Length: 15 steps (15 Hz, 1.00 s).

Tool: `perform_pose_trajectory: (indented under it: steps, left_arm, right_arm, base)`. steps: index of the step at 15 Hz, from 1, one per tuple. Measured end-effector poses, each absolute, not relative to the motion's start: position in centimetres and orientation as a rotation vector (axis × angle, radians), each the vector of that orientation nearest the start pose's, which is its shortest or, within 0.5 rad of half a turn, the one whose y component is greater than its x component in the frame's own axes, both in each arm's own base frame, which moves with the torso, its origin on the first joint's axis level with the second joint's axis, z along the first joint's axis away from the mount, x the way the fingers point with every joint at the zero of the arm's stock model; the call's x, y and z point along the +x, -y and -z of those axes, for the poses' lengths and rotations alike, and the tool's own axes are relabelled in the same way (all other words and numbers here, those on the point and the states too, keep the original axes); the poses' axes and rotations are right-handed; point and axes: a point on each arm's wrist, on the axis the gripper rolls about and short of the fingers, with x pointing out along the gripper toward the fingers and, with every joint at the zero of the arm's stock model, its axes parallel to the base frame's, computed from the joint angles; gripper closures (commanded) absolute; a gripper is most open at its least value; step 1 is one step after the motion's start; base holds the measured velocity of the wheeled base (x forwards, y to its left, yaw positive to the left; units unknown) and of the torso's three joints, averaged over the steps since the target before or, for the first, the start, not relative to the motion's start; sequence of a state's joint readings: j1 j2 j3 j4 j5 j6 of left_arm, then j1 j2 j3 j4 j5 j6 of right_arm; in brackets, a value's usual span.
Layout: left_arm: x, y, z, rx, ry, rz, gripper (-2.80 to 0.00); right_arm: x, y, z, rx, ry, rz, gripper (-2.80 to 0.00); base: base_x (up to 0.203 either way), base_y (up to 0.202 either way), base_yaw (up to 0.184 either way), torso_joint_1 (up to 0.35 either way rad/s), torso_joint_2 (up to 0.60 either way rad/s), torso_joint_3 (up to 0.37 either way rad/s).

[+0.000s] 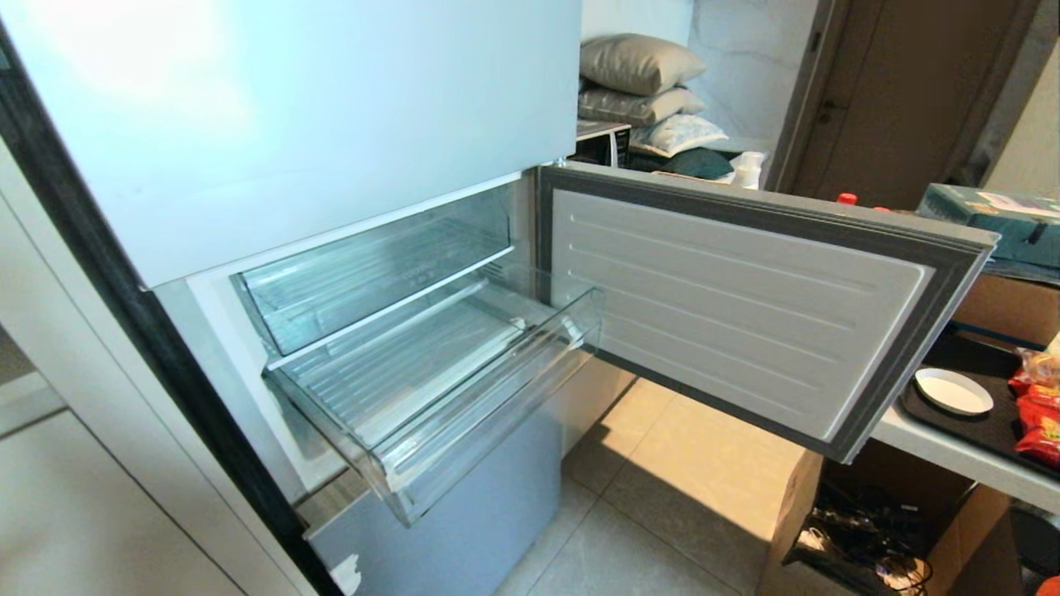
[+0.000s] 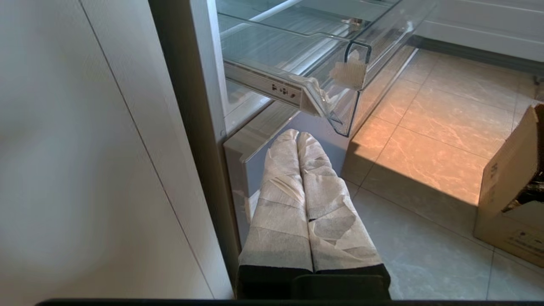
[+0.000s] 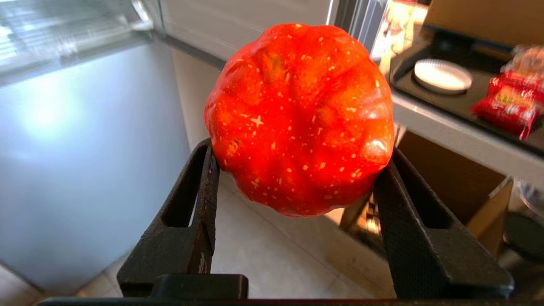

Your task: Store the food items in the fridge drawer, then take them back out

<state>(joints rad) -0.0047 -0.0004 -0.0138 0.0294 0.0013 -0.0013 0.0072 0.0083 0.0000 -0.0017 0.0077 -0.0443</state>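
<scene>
At the left stands the fridge [image 1: 248, 108], its upper door panel shut and the lower compartment open, with the drawer [image 1: 431, 389] pulled well out and, so far as its clear walls show, nothing in it. A second clear bin [image 1: 364, 273] sits just above and behind it. The left gripper [image 2: 297, 138] hangs low beside the fridge's bottom front corner, beneath the drawer's near corner with the white patch [image 2: 349, 73]; its taped fingers [image 2: 280, 195] are pressed together and grasp nothing. Further right the open door [image 1: 729, 306] swings out over the tiled floor [image 1: 662, 488], and past it a counter [image 1: 952, 451] carries a black tray [image 1: 985, 430] with a white dish [image 1: 952, 391] at its near edge and red packets [image 1: 1039, 414] beside it. The right gripper [image 3: 297, 170] is outside the head view; its dark jaws are clamped on either side of the fruit [image 3: 299, 114], carried in the air between the fridge front and the counter. The storing step looks in hand, the fruit picked up but not yet delivered. Next, the right arm would need to lift the fruit over the drawer's front lip, lower it onto the ribbed bottom and let go.
</scene>
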Motion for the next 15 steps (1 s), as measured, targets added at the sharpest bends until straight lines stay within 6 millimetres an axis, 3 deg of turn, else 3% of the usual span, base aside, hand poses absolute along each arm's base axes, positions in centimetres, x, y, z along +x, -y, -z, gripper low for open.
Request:
perform_pose_trajectory:
  steps: [2, 4, 8, 11, 15]
  left_arm:
    - [-2.4, 0.0, -7.6, -0.001, -0.015, 0.003, 0.00]
    - [-2.4, 0.0, -7.6, -0.001, -0.015, 0.003, 0.00]
    - [-2.4, 0.0, -7.6, -0.001, -0.016, 0.003, 0.00]
    - [-2.4, 0.0, -7.6, -0.001, -0.015, 0.003, 0.00]
    - [-2.4, 0.0, -7.6, -0.001, -0.015, 0.003, 0.00]
  right_arm:
    - [-1.8, 0.0, -7.9, -0.034, -0.061, -0.002, 0.00]
    - [-0.9, 0.1, -9.8, 0.022, -0.091, 0.072, 0.00]
    - [2.8, 1.1, -13.8, 0.150, -0.185, 0.418, 0.00]
    - [5.8, 4.4, -16.2, 0.222, -0.213, 0.646, 0.00]
    - [9.1, 9.9, -17.3, 0.312, -0.273, 0.731, 0.00]
  base:
    - [0.000, 0.000, 0.000, 0.000, 0.00, 0.000]
    - [0.000, 0.000, 0.000, 0.000, 0.00, 0.000]
    - [0.000, 0.000, 0.000, 0.000, 0.00, 0.000]
    - [0.000, 0.000, 0.000, 0.000, 0.00, 0.000]
    - [0.000, 0.000, 0.000, 0.000, 0.00, 0.000]
